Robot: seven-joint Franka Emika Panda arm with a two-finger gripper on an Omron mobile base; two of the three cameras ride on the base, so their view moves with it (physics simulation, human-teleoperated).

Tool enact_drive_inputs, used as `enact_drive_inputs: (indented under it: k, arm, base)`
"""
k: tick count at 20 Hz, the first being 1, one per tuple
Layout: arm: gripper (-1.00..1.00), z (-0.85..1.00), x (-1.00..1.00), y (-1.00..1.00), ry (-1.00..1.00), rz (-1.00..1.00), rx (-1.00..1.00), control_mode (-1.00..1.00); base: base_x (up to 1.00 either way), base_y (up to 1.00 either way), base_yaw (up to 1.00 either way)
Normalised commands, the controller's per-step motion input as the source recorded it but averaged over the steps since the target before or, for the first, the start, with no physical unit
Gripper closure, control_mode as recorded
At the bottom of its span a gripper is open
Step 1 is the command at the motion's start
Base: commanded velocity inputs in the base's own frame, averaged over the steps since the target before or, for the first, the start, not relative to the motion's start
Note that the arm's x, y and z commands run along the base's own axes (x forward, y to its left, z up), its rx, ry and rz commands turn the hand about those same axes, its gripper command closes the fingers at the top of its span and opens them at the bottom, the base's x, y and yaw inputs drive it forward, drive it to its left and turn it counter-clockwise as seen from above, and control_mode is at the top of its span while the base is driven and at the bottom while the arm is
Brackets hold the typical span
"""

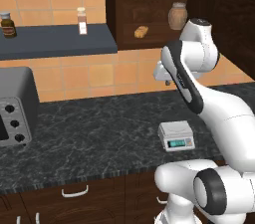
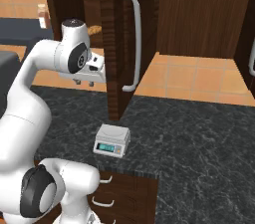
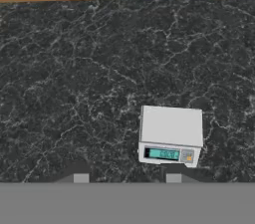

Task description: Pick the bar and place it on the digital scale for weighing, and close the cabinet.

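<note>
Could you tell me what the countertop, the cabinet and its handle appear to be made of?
The countertop looks like polished black stone, marble or granite, going by its pale veining. The cabinet looks like dark brown wood with visible vertical grain. Its handle is a smooth pale bar, likely metal, though the render leaves that open.

Simulated kitchen, evenly lit. Black marbled counter (image 1: 89, 133) across the middle, taken as landmark. Behind the counter, orange-tan tiled wall (image 1: 89, 76). Above the counter's left part, a dark blue-grey shelf (image 1: 55, 41) fixed to that wall, carrying a small dark jar (image 1: 7, 24) at its left end and a pale spice bottle (image 1: 81, 21) further right. On the counter's far left, a large grey toaster oven (image 1: 15, 106) with dark knobs. Below the counter's front edge, dark brown drawers (image 1: 74, 198) with curved pale handles (image 1: 75, 192). Above the counter, seen from the right base view, tall dark wood panelling (image 2: 204, 11).
</note>
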Motion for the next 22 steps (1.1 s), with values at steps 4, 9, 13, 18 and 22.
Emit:
enact_drive_inputs:
  k: [4, 9, 13, 18, 22]
  arm:
    - [-1.00, -0.01, -0.13, 0.31, -0.05, 0.00, -0.03, -1.00]
    - [-1.00, 0.42, 0.00, 0.52, -0.34, -0.04, -0.06, -1.00]
    - [-1.00, 0.45, 0.00, 0.28, -0.50, -0.02, 0.00, -1.00]
    - [-1.00, 0.44, 0.00, 0.02, -0.41, 0.00, 0.00, -1.00]
    - [-1.00, 0.33, 0.07, 0.00, -0.11, 0.00, 0.00, -1.00]
  base:
    - [0.00, 0.00, 0.00]
    - [0.00, 0.00, 0.00]
    - [0.00, 0.00, 0.00]
    - [0.00, 0.00, 0.00]
    - [0.00, 0.00, 0.00]
